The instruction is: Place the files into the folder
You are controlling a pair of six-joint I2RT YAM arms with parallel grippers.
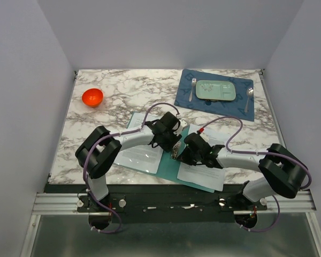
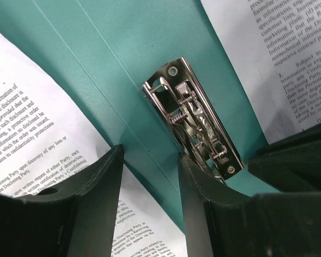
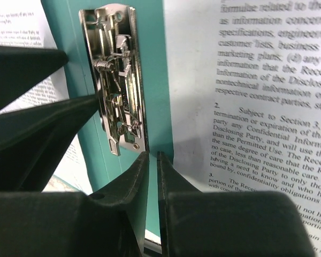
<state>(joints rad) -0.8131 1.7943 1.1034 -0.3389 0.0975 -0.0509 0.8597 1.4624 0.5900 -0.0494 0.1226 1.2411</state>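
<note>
**— Grey walls, a marbled desk [image 1: 123, 88]. Where do you find the task's things?**

— Take the metal clip [image 2: 195, 118] as your mark. The folder [image 1: 167, 162] lies open and flat around it, plain teal, with the clip on its spine. The files [image 1: 139, 155] are white sheets dense with small black print. One lies left of the clip and one right of it, each on a leaf and just beside the clip. The left one looks glossy, perhaps sleeved.

**— And your grippers?**

— Your left gripper [image 2: 150, 155] hangs right over the clip with its jaws apart and nothing between them. One finger is at the clip's near end. Your right gripper [image 3: 152, 158] sits just right of the clip with its jaws almost together, only a slit between them. I cannot tell whether a sheet's edge is caught in that slit.

**— How will they handle?**

— I judge the sheets light and limp, likely to bow or crease. A sleeve would be slippery. Pinch each sheet at the edge nearest the clip and slide it instead of lifting. The clip looks stiff and sprung, so press its lever and not the paper.
</note>
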